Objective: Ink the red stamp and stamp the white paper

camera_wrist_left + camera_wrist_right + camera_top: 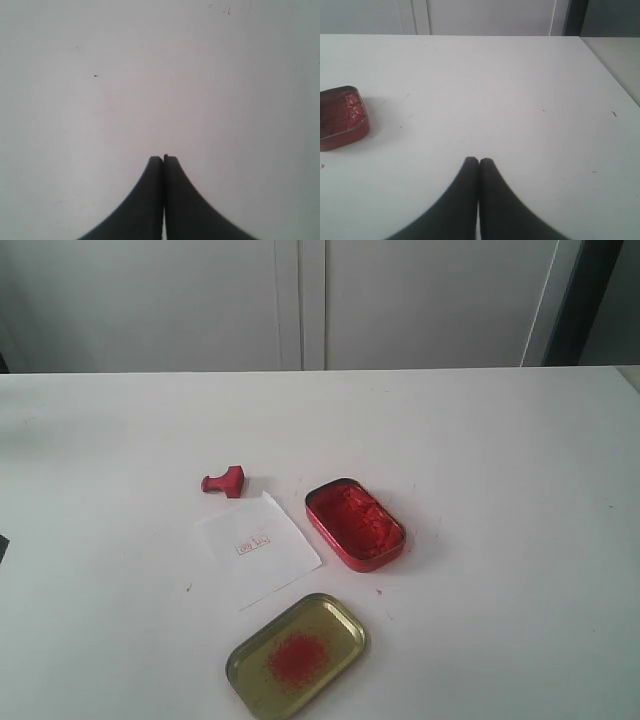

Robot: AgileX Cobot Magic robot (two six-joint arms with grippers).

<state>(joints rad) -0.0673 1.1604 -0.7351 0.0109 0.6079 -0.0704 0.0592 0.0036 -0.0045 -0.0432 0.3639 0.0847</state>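
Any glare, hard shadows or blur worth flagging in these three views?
Exterior view: soft even light, only faint shadows beside the tiny red T-shaped stamp and the red oblong ink tin; the mark on the small white paper sheet is too blurred to read. Left wrist view: the shut left gripper is a featureless dark silhouette. Right wrist view: likewise the right gripper.

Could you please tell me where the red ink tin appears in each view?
Exterior view: red ink tin just right of centre, beside the white paper.
Left wrist view: not in it.
Right wrist view: the tin, cut off at the frame's edge.
Shared landmark: the white tabletop.
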